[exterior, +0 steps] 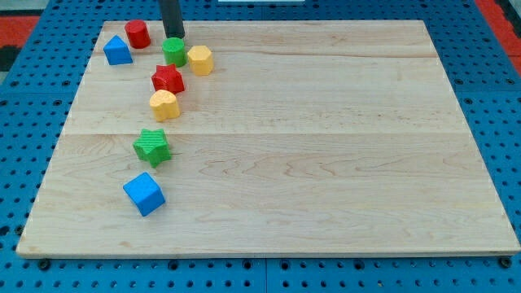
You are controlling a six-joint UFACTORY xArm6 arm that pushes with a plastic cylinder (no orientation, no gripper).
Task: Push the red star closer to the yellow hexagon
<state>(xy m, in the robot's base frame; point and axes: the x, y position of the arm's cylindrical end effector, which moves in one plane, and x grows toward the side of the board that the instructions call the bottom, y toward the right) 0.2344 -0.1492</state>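
**A:** Where is my tip [176,37] right now?

**B:** Near the view's top left, at the far edge of the wooden board [326,163]. The dark rod comes down from the top of the view, and its end sits just above the green cylinder [173,51], touching it or very nearly so (I cannot tell which).

**A:** And the red star [168,80]?

**B:** Just below the green cylinder, close to touching it. One yellow block [199,60], which looks six-sided, lies up and to the view's right of the star, beside the cylinder. A second yellow block [164,105] sits directly under the star, almost against it; its shape is harder to make out.

**A:** Any jaws to report?

**B:** None; the arm ends in a bare rod, so there is nothing to be wide, narrow or holding.

**A:** What else is on the board?

**B:** A red cylinder [137,34] and a blue triangular block [117,51] in the top left corner, to the view's left of the tip. Lower down, a green star [152,146], and below that a blue cube [144,193]. All the blocks crowd the view's left side.
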